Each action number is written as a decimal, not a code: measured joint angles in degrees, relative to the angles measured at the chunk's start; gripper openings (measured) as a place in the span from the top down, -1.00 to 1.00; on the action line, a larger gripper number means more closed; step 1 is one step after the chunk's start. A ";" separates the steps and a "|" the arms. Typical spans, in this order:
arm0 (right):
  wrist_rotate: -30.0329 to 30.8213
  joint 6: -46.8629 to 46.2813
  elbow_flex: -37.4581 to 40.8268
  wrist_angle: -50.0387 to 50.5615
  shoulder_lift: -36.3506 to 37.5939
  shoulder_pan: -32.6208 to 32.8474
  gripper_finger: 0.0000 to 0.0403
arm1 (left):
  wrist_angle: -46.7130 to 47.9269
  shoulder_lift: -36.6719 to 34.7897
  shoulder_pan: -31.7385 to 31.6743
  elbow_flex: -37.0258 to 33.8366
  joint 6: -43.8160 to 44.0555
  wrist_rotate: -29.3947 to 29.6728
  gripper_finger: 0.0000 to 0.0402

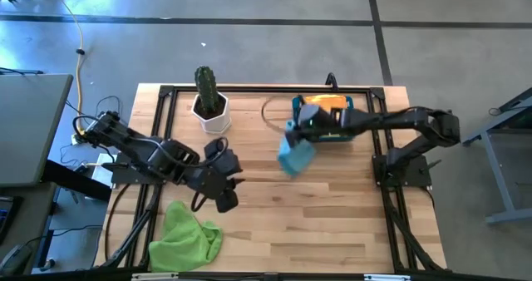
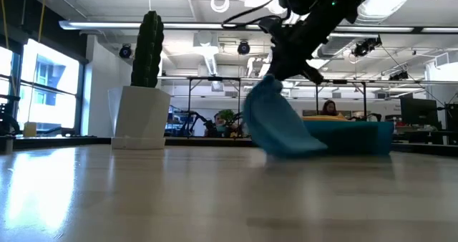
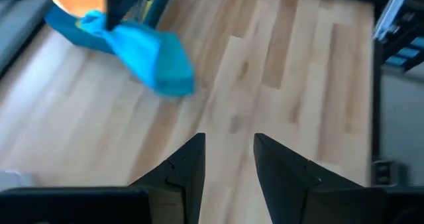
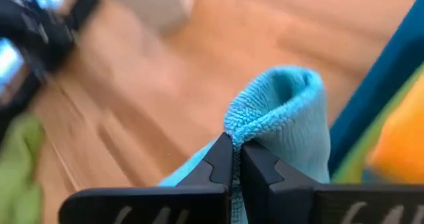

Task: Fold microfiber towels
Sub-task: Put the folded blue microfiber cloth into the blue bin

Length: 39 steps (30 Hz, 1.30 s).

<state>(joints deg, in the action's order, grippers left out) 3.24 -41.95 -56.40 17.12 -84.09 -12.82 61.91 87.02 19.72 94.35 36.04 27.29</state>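
Right gripper [image 4: 236,159]: fingers pinched tight on a fold of the light blue towel [image 1: 295,155], lifting it. The towel hangs down from the fingers beside the blue bin [image 1: 339,128], its lower end at or near the table [image 1: 332,223]; in the low view the cloth [image 2: 275,124] drapes in front of the bin [image 2: 358,136]. Contact with the wood cannot be told for certain.

In the bin: orange towel [image 1: 326,103] on top, a strip of yellow at the edge in the right wrist view.

Left gripper [image 1: 226,184]: fingers parted, nothing between them, hovering over bare wood on the left half of the table, well apart from the blue towel [image 3: 156,55].

Lime green towel [image 1: 187,235]: crumpled heap at the near left corner of the table, just below the left gripper in the high view.

Cactus [image 1: 208,90] in a white pot [image 1: 209,115] stands upright at the far edge, left of the bin.
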 joint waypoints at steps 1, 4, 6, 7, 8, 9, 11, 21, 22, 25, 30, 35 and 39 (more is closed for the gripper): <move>-0.71 -0.10 -0.02 -1.82 0.00 -1.69 1.00 | 0.29 0.00 -0.72 0.00 -2.00 -0.02 0.42; -4.07 0.46 -0.02 -7.93 0.00 -5.50 1.00 | 2.42 -0.89 -3.00 -0.04 -7.17 -0.04 0.42; -6.93 2.30 -0.09 -12.38 0.00 -7.46 1.00 | 3.37 -2.31 -4.84 -0.02 -9.77 0.31 0.42; -7.76 3.02 -0.11 -13.97 0.03 -8.35 1.00 | 3.98 -3.01 -5.78 -0.02 -10.66 0.42 0.42; -7.97 3.31 -0.11 -14.82 0.09 -9.14 1.00 | 4.57 -3.60 -6.72 -0.02 -11.18 0.42 0.42; -8.01 3.45 -0.13 -15.00 0.09 -9.91 1.00 | 4.72 -4.03 -7.61 -0.02 -11.20 0.42 0.42; -8.06 3.45 -0.13 -13.31 0.09 -11.76 1.00 | 4.42 -4.78 -9.22 -0.02 -11.13 0.42 0.42; -7.77 4.51 -0.13 5.27 4.57 -18.63 1.00 | 4.35 -6.62 -13.15 0.04 -11.02 0.37 0.42; -7.63 4.81 -0.13 6.46 5.52 -19.25 1.00 | 4.35 -6.62 -13.35 0.04 -11.27 0.39 0.42; -7.11 5.03 -0.13 9.37 8.91 -21.08 1.00 | 4.33 -6.62 -13.73 0.04 -12.13 0.37 0.42; -2.11 6.01 -0.13 18.20 14.15 -23.38 1.00 | 4.31 -6.62 -14.20 0.04 -12.24 0.37 0.42; 1.73 6.01 -0.13 26.95 15.32 -24.00 1.00 | 4.31 -6.62 -14.20 0.04 -13.08 0.37 0.42; 5.57 6.01 -0.13 33.13 15.32 -23.96 1.00 | 4.31 -6.62 -14.20 0.04 -13.29 0.37 0.42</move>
<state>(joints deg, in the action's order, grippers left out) 8.81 -35.94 -56.53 50.25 -68.77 -36.78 66.22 80.40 5.52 94.39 22.74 27.66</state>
